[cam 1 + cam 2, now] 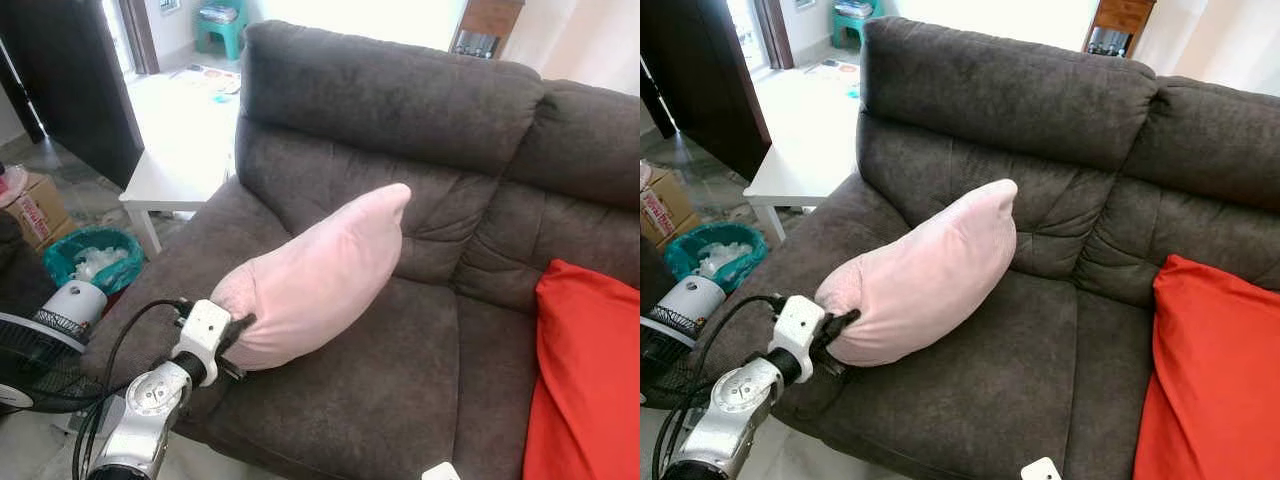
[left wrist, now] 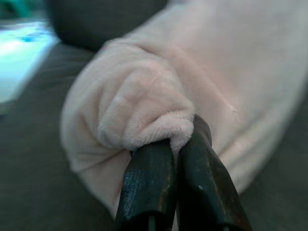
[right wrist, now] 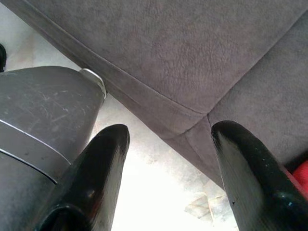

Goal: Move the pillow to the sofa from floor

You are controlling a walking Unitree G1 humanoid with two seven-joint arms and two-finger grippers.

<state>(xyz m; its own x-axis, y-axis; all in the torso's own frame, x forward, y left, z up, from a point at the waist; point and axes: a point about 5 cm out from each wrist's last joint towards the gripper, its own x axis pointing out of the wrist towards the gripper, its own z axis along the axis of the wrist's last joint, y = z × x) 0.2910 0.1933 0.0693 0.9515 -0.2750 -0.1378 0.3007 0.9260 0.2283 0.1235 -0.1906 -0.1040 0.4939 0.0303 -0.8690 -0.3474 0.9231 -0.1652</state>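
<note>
The left gripper (image 2: 166, 144) sits nearest, at the lower left of the head views, its two black fingers (image 2: 147, 187) pressed together on a bunched corner of the one pink pillow (image 1: 320, 280). That pillow lies on the seat of the single dark grey sofa (image 1: 400, 110), at centre frame, its long axis running diagonally from the pinched corner at lower left up to a pointed corner at upper right, which touches the backrest. One red cushion (image 1: 585, 370) rests at the right edge of the frame. The right gripper (image 3: 168, 159) hangs with its fingers spread wide, holding nothing, over the sofa's front edge and pale floor (image 3: 144, 192). A white side table (image 1: 180, 160) stands at upper left, a teal bin (image 1: 95, 255) below it.
</note>
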